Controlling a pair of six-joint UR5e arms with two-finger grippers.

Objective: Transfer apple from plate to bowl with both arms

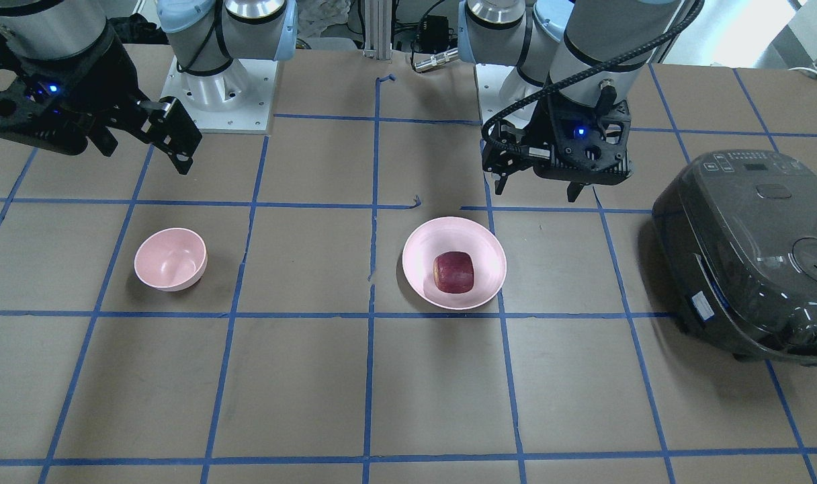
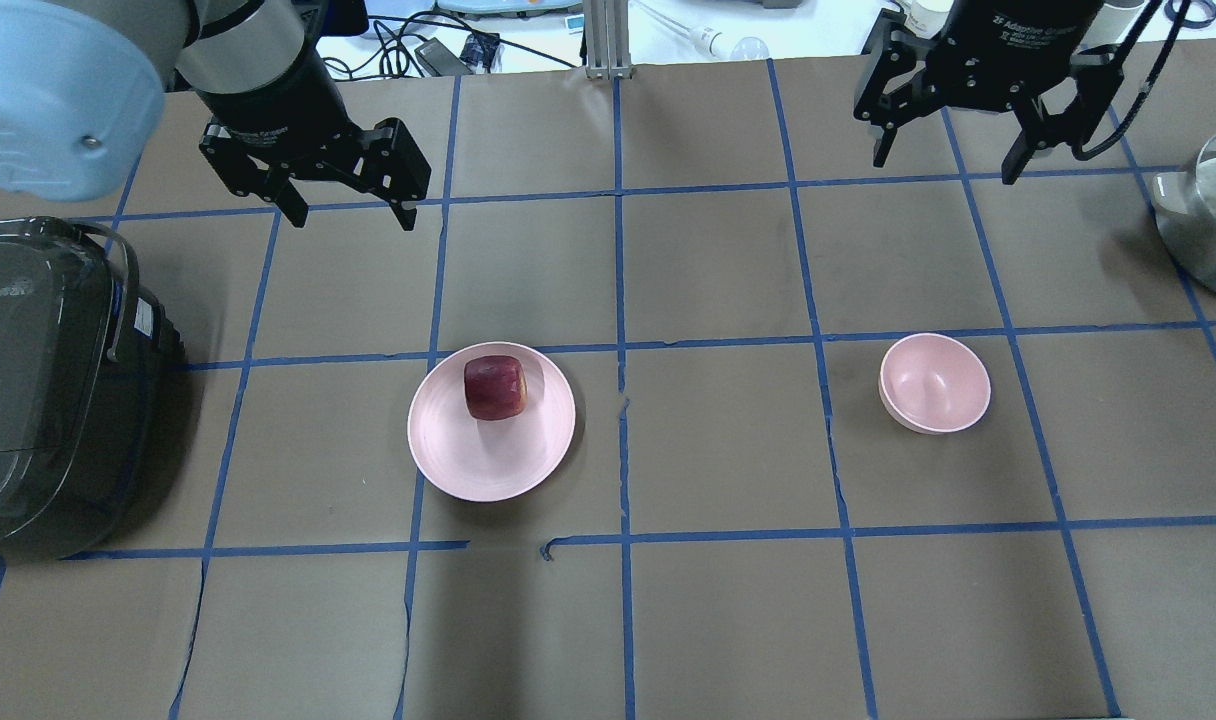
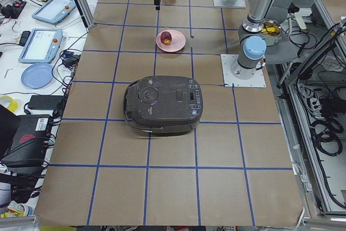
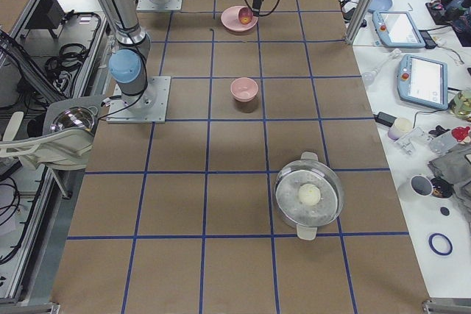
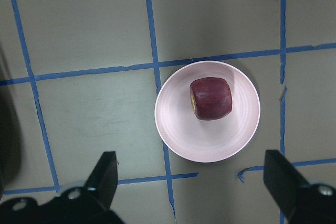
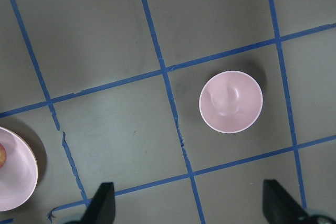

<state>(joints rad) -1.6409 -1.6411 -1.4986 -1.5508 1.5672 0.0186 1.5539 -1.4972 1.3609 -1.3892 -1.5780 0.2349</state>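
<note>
— Where do we find the apple?

— We see the apple [image 2: 495, 387] lying on the plate [image 2: 468, 460], a little off its middle toward the side far from the robot. The plate sits on the table [image 2: 718, 620], left of centre.

— And the bowl?

— The bowl [image 2: 934, 383] stands upright to the right, well apart from the plate. We count 2 lines of blue tape [image 2: 619, 300] running across the brown cover between them.

— What do we make of the 2 grippers?

— The left gripper [image 2: 353, 215] hangs high above the table with its jaws spread wide, gripping nothing. Its wrist camera looks straight down on the plate and apple, which show between the 2 jaw tips. The right gripper [image 2: 943, 168] also hangs above the table, on the right, jaws spread wide and holding nothing. In its wrist view we see the bowl below.

— What else do we have around?

— A dark rice cooker [image 2: 48, 400], lid down, fills the left edge. It is near the plate but apart from it. At the right edge we see a steel pot [image 2: 1183, 250] with a pale ball [image 4: 309, 194] in it, farther from the robot than the bowl and well apart from it.

— Does either stand in the way?

— Both stand outside the stretch from plate to bowl: the cooker left of the plate, the pot right of the bowl.
</note>
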